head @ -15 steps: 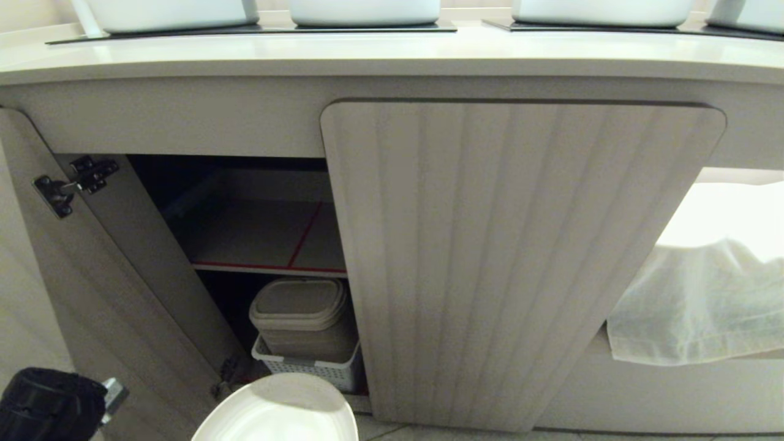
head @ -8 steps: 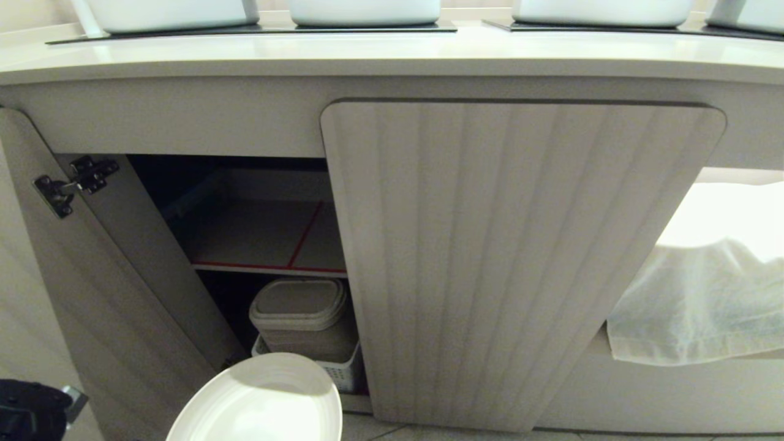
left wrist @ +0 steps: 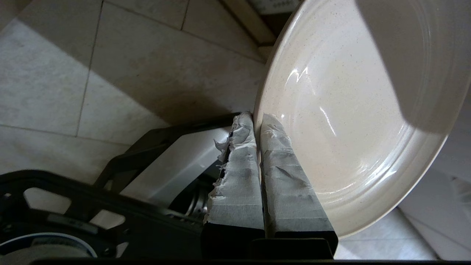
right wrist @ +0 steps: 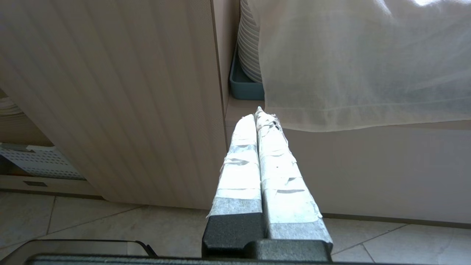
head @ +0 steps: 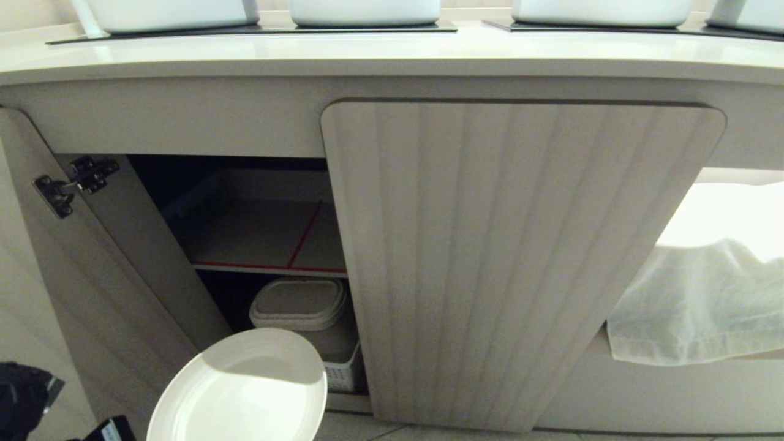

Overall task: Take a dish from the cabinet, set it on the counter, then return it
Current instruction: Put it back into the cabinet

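The dish (head: 239, 386), a plain off-white round plate, hangs tilted in front of the cabinet's lower opening at the bottom left of the head view. My left gripper (left wrist: 257, 119) is shut on the rim of the dish (left wrist: 349, 110), one taped finger on each face. The left arm (head: 24, 398) shows only as a dark shape in the corner. The cabinet has its left door (head: 92, 294) swung open and its fluted right door (head: 508, 257) closed; the red-edged shelf (head: 257, 236) is bare. The counter (head: 392, 52) runs above. My right gripper (right wrist: 258, 114) is shut, empty, parked low before the closed door.
Beige lidded containers (head: 300, 306) sit in a white basket (head: 340, 373) under the shelf, just behind the dish. A white cloth (head: 698, 306) hangs over the unit on the right, with stacked plates (right wrist: 250, 40) behind it. White basins (head: 361, 9) stand on the counter's black panels (head: 257, 29).
The dish has risen and shifted left in the head view, now covering part of the basket. The left arm has slid toward the bottom-left corner. The right arm has not moved.
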Robot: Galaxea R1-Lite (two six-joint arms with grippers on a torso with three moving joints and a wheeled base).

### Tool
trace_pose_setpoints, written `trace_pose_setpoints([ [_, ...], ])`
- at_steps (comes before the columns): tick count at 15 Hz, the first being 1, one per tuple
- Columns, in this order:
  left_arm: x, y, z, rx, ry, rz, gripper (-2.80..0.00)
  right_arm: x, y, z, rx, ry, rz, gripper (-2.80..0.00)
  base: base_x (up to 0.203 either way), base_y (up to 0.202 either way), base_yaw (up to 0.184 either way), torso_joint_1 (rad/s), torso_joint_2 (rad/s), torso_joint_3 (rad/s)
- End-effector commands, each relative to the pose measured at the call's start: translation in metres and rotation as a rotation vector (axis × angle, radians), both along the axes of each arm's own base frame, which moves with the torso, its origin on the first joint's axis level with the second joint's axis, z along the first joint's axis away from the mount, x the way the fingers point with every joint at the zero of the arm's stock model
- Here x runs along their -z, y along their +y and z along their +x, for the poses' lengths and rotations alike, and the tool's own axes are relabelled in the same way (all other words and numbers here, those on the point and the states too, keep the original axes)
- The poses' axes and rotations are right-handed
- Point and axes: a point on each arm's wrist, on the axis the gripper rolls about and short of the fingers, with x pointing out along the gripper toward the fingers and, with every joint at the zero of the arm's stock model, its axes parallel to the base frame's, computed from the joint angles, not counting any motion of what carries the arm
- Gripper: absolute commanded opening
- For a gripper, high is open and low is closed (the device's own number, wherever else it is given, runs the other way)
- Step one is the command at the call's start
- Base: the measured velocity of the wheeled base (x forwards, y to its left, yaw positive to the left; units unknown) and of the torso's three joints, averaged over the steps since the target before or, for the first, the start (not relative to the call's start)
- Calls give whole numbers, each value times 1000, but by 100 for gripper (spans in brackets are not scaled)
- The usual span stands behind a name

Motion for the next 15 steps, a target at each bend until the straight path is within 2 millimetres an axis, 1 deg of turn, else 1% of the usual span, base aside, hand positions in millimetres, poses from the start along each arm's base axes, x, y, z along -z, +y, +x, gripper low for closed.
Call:
trace_pose_setpoints([
  [1, -5, -1, 11, -19, 1, -4, -280, 0, 0, 0, 0, 0, 1, -280, 0, 0, 0, 0, 0, 0],
  [5, -11, -1, 39, -65, 28, -1, -280, 0, 0, 0, 0, 0, 0, -280, 0, 0, 0, 0, 0, 0],
  [7, -10, 1, 49, -88, 46, -1, -280, 0, 0, 0, 0, 0, -1, -280, 0, 0, 0, 0, 0, 0],
  [12, -8, 6, 74, -133, 23, -21, -280, 0, 0, 0, 0, 1, -1, -280, 0, 0, 0, 0, 0, 0],
  [15, -6, 8, 96, -147, 24, -29, -280, 0, 0, 0, 0, 1, -1, -280, 0, 0, 0, 0, 0, 0],
])
